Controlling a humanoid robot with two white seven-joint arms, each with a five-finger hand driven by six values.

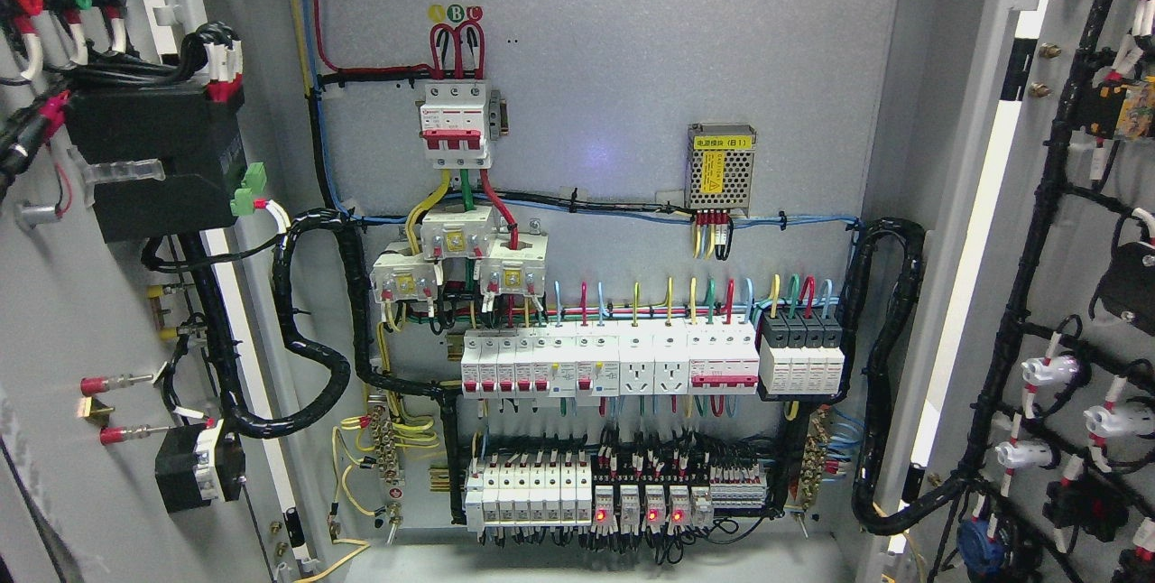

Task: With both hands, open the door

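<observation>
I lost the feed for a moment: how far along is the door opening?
It looks done: the left door and the right door are both swung wide, their wired inner faces showing, and the cabinet's back panel with its breakers is fully exposed. Nothing is in hand; neither robot hand is in view. Nothing visible seems left to open.

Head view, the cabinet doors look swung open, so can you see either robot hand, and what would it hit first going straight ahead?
Neither hand shows, so no heading can be read. Both doors, the left door and the right door, stand open; straight ahead of the camera lies the breaker panel.
</observation>
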